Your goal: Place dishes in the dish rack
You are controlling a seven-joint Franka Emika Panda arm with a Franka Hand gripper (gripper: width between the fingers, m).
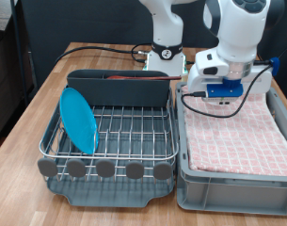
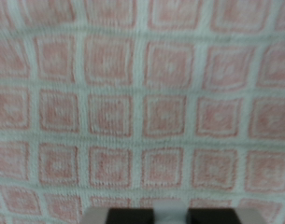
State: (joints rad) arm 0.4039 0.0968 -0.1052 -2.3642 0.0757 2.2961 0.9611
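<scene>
The light-blue plate (image 1: 79, 119) stands on edge at the exterior view's left end of the silver wire dish rack (image 1: 124, 132). The reddish-brown wooden spoon (image 1: 126, 78) lies in the rack's tall grey back compartment. The white cup is not in view. My gripper (image 1: 216, 94) hangs over the far end of the grey bin, above its pink checkered cloth (image 1: 235, 137). In the wrist view only the fingertips (image 2: 129, 217) show at the frame's edge, close together probably with something between them, over the cloth (image 2: 142, 103).
The grey bin (image 1: 228, 184) stands to the exterior view's right of the rack on a wooden table (image 1: 35, 104). The robot base (image 1: 164, 58) and cables sit behind the rack. Round grey tabs (image 1: 105, 169) line the rack's front.
</scene>
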